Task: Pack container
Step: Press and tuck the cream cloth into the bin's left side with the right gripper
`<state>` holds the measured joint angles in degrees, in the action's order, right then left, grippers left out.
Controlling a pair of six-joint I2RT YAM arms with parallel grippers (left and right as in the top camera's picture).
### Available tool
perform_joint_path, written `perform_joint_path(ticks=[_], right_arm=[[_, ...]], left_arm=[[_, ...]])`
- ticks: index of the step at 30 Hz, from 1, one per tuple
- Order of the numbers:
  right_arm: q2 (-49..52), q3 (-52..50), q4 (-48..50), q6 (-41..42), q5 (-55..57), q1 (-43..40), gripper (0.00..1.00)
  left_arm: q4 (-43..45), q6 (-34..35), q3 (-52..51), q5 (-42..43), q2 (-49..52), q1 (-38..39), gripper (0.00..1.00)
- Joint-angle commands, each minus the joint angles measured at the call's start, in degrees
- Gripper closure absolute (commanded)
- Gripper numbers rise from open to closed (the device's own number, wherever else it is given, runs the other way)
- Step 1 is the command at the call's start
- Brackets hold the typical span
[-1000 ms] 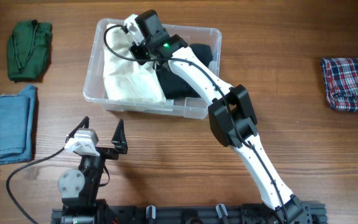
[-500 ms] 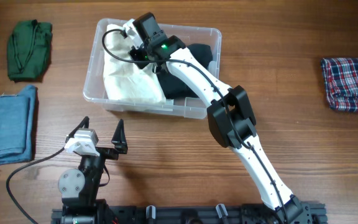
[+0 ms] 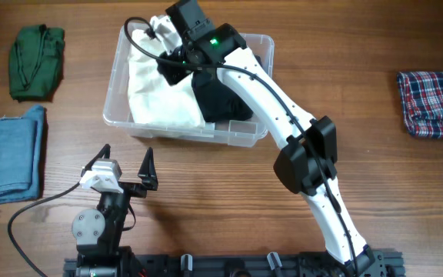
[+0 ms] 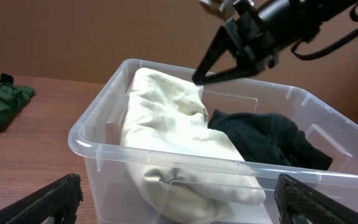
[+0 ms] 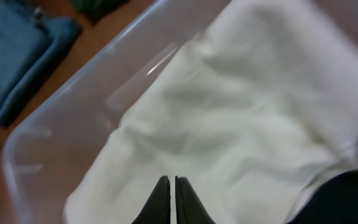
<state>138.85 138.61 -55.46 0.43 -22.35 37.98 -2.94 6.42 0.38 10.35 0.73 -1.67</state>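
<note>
"Right gripper [image 5: 169, 194]: is it carrying anything?"

"No. Its own camera shows the two fingertips drawn together with barely a slit between them and no cloth in that slit. It hangs over the cream cloth [image 3: 160, 92], and from the left wrist view the tip sits just at the cloth's upper edge."

"What has changed in the last second?"

"The wrist has lifted and slid toward the far wall of the container [image 3: 187, 132], and the elbow has swung out to the right of it. The cream cloth lies as it did, filling the left half of the container, with the black garment [image 3: 223, 98] beside it in the right half. I judge the cream piece is placed and the arm is staying to adjust it."

"And the container itself?"

"On the table, straight ahead of the left gripper [image 3: 127, 165], which waits on the near side of it with its fingers spread wide and nothing between them."

"What is left to pack?"

"Probably three pieces: a green bundle [image 3: 37, 61] to the left of the container, folded blue cloth [image 3: 6, 154] left of it and nearer the robot, and plaid cloth [image 3: 433, 104] well off to its right."

"Any writing?"

"None I can read. The clothes cover the container's floor, and no brand or label shows anywhere."
</note>
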Motion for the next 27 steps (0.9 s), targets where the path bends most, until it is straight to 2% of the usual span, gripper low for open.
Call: perform_joint_path(ticks=[1, 5, 9, 27], right_arm=[[0.22, 0.33, -4.55, 0.79, -6.97, 1.75, 0.96], [0.24, 0.22, -9.49, -2.23, -7.02, 3.96, 0.96], [0.46, -1.25, -9.49, -3.48, -5.09, 5.68, 0.96], [0.57, -17.07, 6.36, -3.87, -6.23, 7.76, 0.96]], left_arm=[[-0.52, 0.46, -0.04, -0.11, -0.42, -0.33, 0.00], [-0.52, 0.46, -0.04, -0.13, -0.42, -0.33, 0.00], [-0.52, 0.46, -0.04, -0.11, -0.42, -0.33, 0.00], [-0.52, 0.46, -0.04, -0.11, -0.42, -0.33, 0.00]])
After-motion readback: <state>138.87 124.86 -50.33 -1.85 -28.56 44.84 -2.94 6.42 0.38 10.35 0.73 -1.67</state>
